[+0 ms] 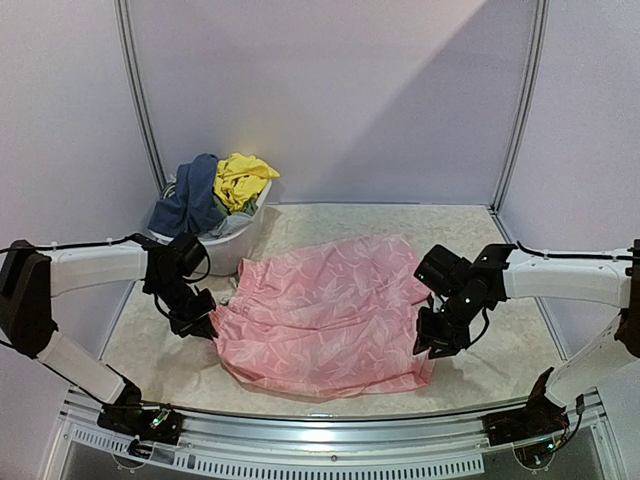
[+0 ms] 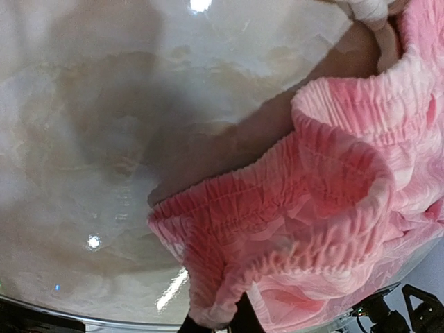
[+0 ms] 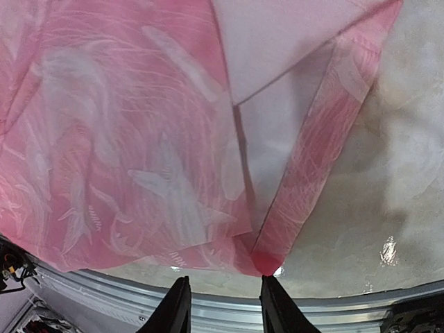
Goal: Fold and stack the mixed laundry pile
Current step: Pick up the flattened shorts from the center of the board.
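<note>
Barely begun: the pink patterned piece (image 1: 320, 310) is lying unfolded mid-tabletop (image 1: 520, 365), with the left gripper (image 1: 195, 322) pinching its waistband and the right gripper (image 1: 437, 345) hanging unclenched at its hem (nothing stacked). A yellow piece (image 1: 240, 180) and a navy piece (image 1: 193, 198) are waiting in the tub (image 1: 232, 250) at the far-left corner.

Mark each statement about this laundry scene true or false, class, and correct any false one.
1. The pink garment lies spread on the table. True.
2. The white tub stands empty. False: the white tub holds a navy piece and a yellow piece.
3. The left end effector is shut on the pink garment's gathered waistband. True.
4. The right end effector clamps the yellow piece. False: it is open, at the pink garment's hem corner.
</note>
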Robot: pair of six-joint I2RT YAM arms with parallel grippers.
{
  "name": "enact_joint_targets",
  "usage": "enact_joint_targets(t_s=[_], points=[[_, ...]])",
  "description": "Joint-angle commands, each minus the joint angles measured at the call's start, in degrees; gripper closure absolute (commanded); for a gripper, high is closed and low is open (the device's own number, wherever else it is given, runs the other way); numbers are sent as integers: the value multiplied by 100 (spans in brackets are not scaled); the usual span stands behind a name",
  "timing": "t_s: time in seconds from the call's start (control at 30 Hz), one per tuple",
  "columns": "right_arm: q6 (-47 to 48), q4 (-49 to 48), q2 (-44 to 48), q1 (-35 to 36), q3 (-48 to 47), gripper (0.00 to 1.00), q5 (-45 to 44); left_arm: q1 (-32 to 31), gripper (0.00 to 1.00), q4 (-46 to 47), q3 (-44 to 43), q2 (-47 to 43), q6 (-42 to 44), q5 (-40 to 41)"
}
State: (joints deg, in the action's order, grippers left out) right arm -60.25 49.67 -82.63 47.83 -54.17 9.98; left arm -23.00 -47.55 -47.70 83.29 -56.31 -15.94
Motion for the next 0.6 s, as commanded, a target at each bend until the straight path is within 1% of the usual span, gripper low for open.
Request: enact_joint_targets(t_s=[0.0, 0.13, 0.37, 0.57], points=[[-237, -836, -85, -6, 304, 64, 185, 77, 100, 54, -70, 31, 135, -53], [-99, -1140, -530, -11, 391, 64, 246, 77, 100, -16, -69, -41, 185, -24], [25, -1368, -915, -3, 488, 64, 373, 72, 100, -88, 38, -234, 197, 26], [92, -1188, -767, -3, 707, 61, 222, 77, 100, -103, 144, -376, 173, 85]])
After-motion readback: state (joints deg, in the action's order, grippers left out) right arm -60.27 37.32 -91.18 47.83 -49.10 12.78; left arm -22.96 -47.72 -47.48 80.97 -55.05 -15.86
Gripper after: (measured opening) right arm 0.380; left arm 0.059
